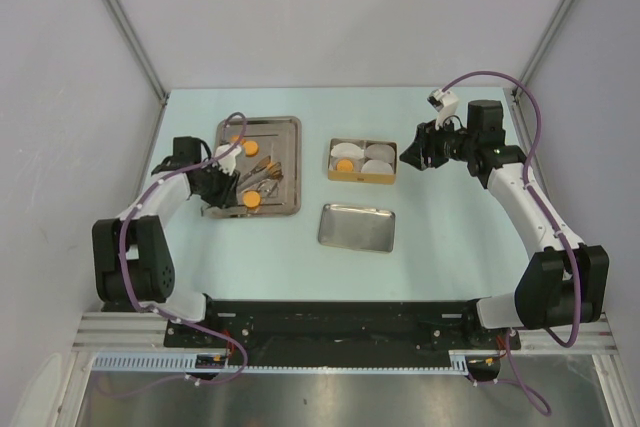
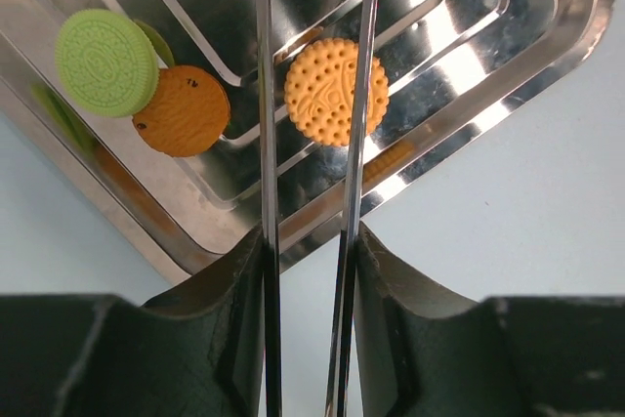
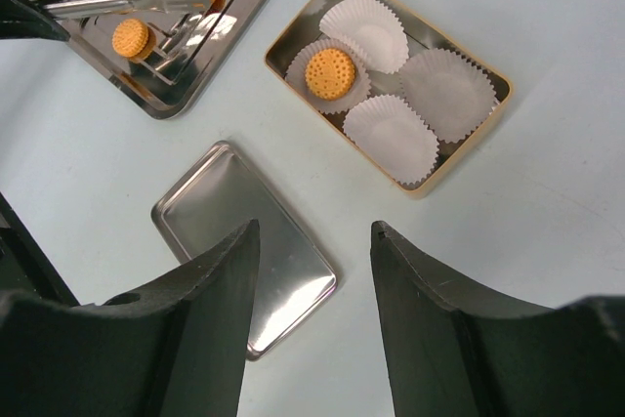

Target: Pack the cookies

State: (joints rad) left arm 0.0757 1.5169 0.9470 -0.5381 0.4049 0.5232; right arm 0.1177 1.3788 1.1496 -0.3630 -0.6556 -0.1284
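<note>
My left gripper [image 2: 311, 236] is shut on metal tongs [image 2: 266, 144], whose two blades stand apart over the silver tray [image 2: 508, 65]. An orange cookie [image 2: 336, 92] lies under the blades: the left blade passes beside it, the right one crosses its right part. A light green cookie [image 2: 105, 62] overlaps a darker orange cookie [image 2: 184, 112] to the left. In the top view the left gripper [image 1: 222, 182] is over the tray [image 1: 285, 127]. My right gripper [image 3: 314, 231] is open and empty, above the table by the tan box [image 3: 493, 114]. One orange cookie [image 3: 330, 72] sits in a liner there.
The box [image 1: 362, 178] holds several white paper liners [image 3: 444, 95]. A flat silver lid [image 3: 244, 241] lies on the table in front of the box, also in the top view [image 1: 356, 227]. White walls and frame posts surround the table.
</note>
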